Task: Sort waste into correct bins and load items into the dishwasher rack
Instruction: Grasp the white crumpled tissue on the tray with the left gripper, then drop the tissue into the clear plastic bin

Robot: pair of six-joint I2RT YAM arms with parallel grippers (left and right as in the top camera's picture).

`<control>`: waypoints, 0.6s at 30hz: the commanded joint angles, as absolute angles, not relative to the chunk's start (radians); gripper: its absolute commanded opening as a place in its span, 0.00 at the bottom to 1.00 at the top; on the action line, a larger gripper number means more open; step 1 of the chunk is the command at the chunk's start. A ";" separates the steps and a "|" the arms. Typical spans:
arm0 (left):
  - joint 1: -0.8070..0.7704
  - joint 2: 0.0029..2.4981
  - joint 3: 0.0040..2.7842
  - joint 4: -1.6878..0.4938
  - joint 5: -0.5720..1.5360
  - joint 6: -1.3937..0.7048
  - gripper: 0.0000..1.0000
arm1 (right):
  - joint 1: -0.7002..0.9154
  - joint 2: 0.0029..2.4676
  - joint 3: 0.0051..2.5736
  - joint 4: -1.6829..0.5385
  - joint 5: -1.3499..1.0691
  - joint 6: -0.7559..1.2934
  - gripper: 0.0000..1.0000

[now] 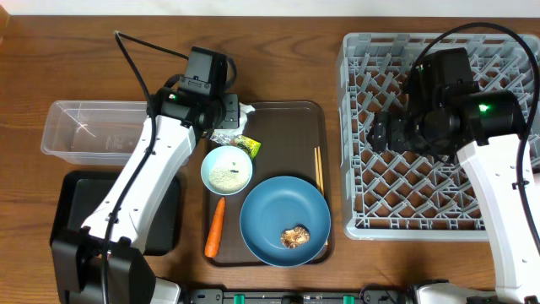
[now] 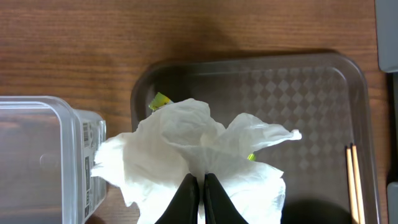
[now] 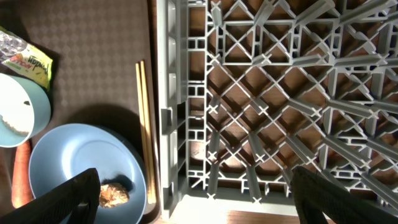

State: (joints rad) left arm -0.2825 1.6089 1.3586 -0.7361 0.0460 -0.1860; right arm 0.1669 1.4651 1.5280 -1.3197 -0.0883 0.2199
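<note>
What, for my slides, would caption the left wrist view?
Left hand shut on crumpled paper at the tray corner, clear tub alongside, chopsticks by the tray's right edge.

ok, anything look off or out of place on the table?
Nothing spilled or damaged. Leftovers only: a brown food scrap sits on the large blue plate, white rice grains lie in the small white bowl, and an orange carrot lies loose on the brown serving tray. The left claw is shut on crumpled white paper.
</note>
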 commanded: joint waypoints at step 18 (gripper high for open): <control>-0.014 1.573 1.370 -0.824 -0.167 -0.160 0.06 | 0.173 1.463 1.522 -1.331 -0.079 0.239 0.92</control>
State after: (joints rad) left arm -0.0635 1.5673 1.3586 -0.8158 -0.1856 -0.1566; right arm 0.1669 1.4651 1.5280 -1.3323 -0.0883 0.2237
